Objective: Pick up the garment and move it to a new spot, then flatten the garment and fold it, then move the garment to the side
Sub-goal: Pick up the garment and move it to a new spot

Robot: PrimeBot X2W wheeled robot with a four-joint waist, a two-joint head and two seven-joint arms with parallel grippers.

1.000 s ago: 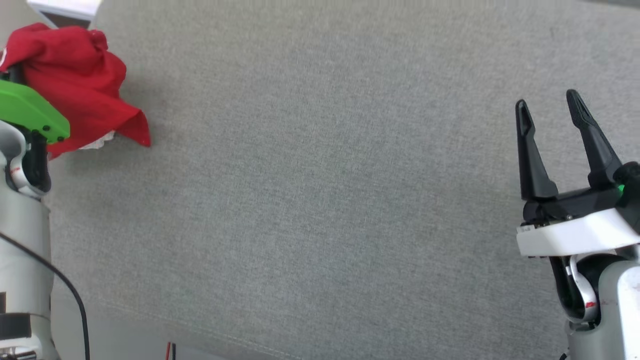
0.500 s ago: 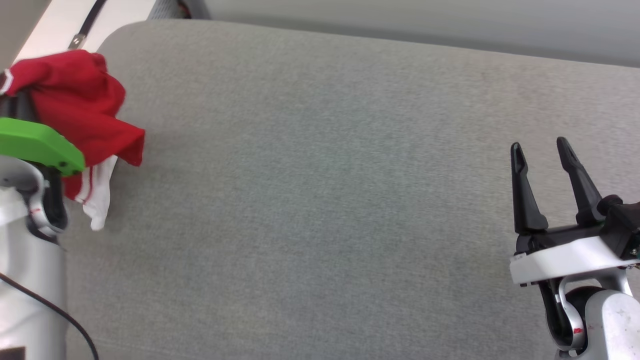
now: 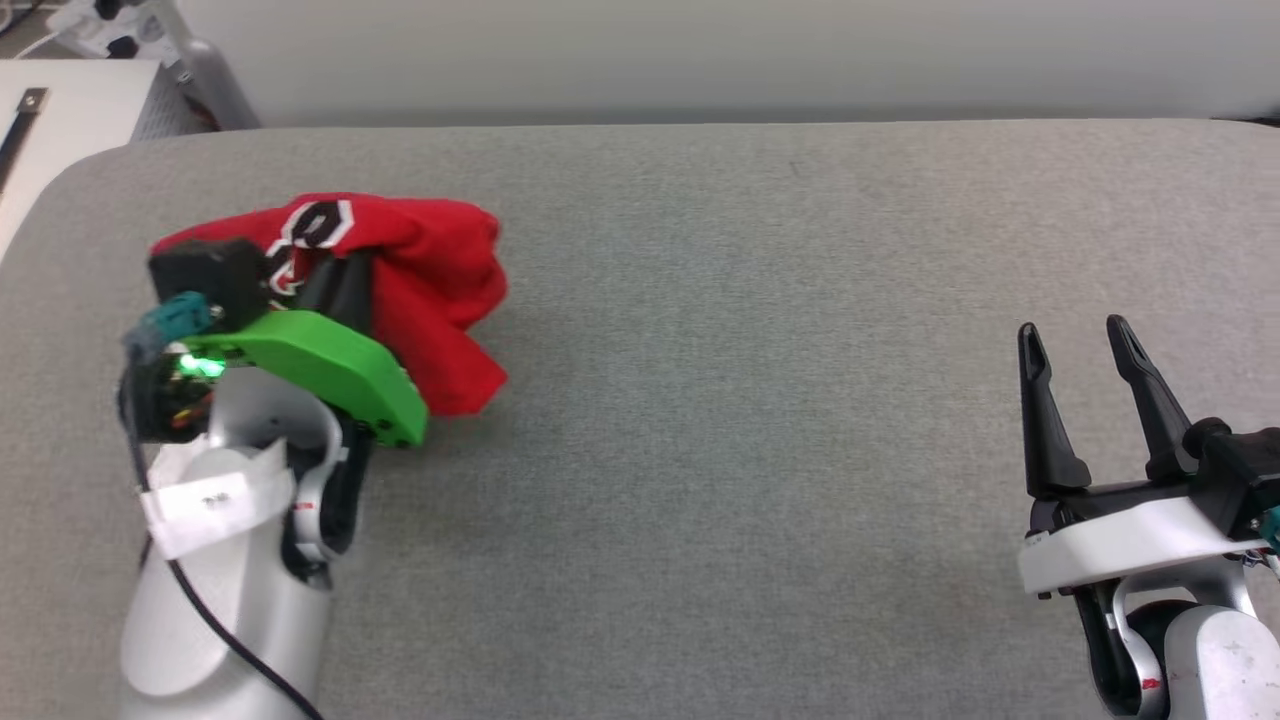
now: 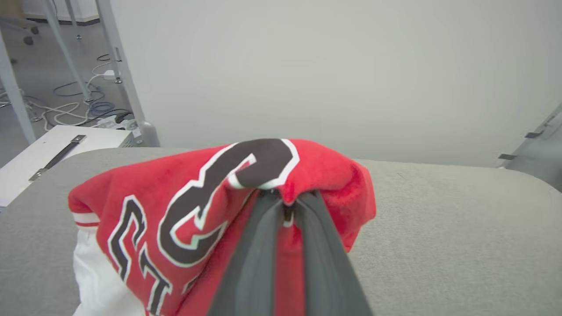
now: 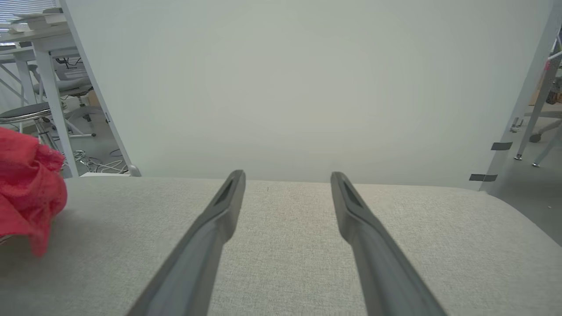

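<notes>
The garment (image 3: 440, 290) is a bunched red jersey with black-and-white numerals, hanging over the left part of the grey padded table (image 3: 750, 350). My left gripper (image 3: 335, 262) is shut on it, the dark fingers pinching a fold near the numerals. In the left wrist view the closed fingertips (image 4: 283, 197) bite into the garment (image 4: 184, 206), and a white sleeve droops at the lower left. My right gripper (image 3: 1072, 335) stands open above the table's right side, holding nothing. The right wrist view shows its spread fingers (image 5: 287, 175) and the garment (image 5: 26, 188) far off to the left.
A white cabinet (image 3: 70, 110) and a metal frame leg (image 3: 205, 80) stand beyond the table's far left corner. A pale wall runs behind the far edge. Stools and cables (image 5: 39, 118) sit past the left end, a stand (image 5: 527, 109) past the right.
The head camera has tilted up, bringing the far edge and wall into view. My left gripper has carried the garment rightward, in over the table. The right gripper stays open.
</notes>
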